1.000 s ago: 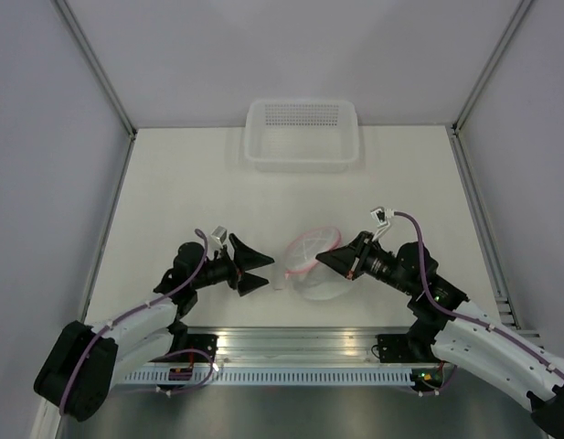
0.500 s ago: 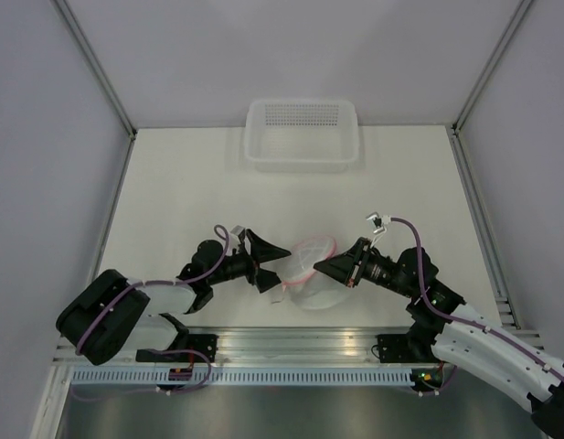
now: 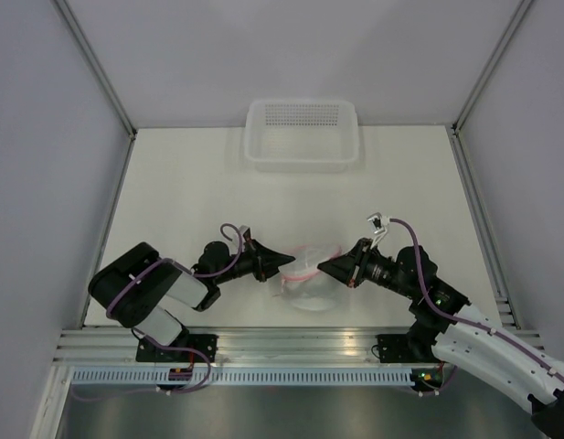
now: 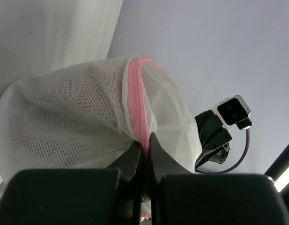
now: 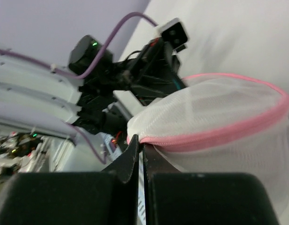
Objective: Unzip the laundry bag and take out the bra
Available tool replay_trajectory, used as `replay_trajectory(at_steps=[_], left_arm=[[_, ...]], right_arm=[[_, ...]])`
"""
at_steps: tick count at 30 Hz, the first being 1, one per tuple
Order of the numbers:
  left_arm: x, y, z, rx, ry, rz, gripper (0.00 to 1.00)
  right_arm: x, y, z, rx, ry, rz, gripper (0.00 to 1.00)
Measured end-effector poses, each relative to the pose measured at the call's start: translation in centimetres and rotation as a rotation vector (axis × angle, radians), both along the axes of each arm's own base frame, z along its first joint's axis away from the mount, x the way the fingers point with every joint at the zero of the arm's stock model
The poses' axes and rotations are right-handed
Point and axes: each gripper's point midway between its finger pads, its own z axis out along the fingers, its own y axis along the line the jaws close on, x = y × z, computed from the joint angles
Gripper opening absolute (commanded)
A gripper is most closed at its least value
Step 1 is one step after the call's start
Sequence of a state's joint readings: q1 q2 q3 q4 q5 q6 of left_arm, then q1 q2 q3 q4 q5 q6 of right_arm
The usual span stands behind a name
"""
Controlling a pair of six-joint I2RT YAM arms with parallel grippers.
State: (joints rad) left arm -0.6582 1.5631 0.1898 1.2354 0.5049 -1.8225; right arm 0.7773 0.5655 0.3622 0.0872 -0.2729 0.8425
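Observation:
The laundry bag (image 3: pixel 309 279), a small dome of white mesh with pink zipper trim, is held up above the table near the front, between both grippers. My left gripper (image 3: pixel 287 262) is shut on the bag's left side. In the left wrist view its jaws (image 4: pixel 144 146) pinch the pink zipper trim (image 4: pixel 137 93) of the laundry bag (image 4: pixel 74 108). My right gripper (image 3: pixel 324 267) is shut on the bag's right side. In the right wrist view it (image 5: pixel 143 144) clamps the end of the pink zipper (image 5: pixel 214 136). The bra is hidden inside the mesh.
A clear rectangular plastic basket (image 3: pixel 302 155) stands at the back middle of the table. White walls with metal frame rails enclose the table on three sides. The arms' mounting rail (image 3: pixel 291 352) runs along the near edge.
My left gripper has moved right to the bag and gone from wide open to shut on the pink zipper trim. The right gripper stays shut on the bag, shifted slightly.

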Motion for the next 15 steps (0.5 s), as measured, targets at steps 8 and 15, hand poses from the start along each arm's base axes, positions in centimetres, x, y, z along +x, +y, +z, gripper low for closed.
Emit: replay_trajectory(at_steps=[8, 15], left_arm=[[1.2, 1.0, 1.0, 0.065, -0.077, 0.103, 0.02], [0.5, 2.0, 4.6, 0.229, -0.226, 0.21, 0.02]], right_arm=[[4.2, -3.0, -2.7, -0.301, 0.051, -0.246, 0.93], [5.8, -5.1, -5.3, -0.489, 0.056, -0.338, 0.96]])
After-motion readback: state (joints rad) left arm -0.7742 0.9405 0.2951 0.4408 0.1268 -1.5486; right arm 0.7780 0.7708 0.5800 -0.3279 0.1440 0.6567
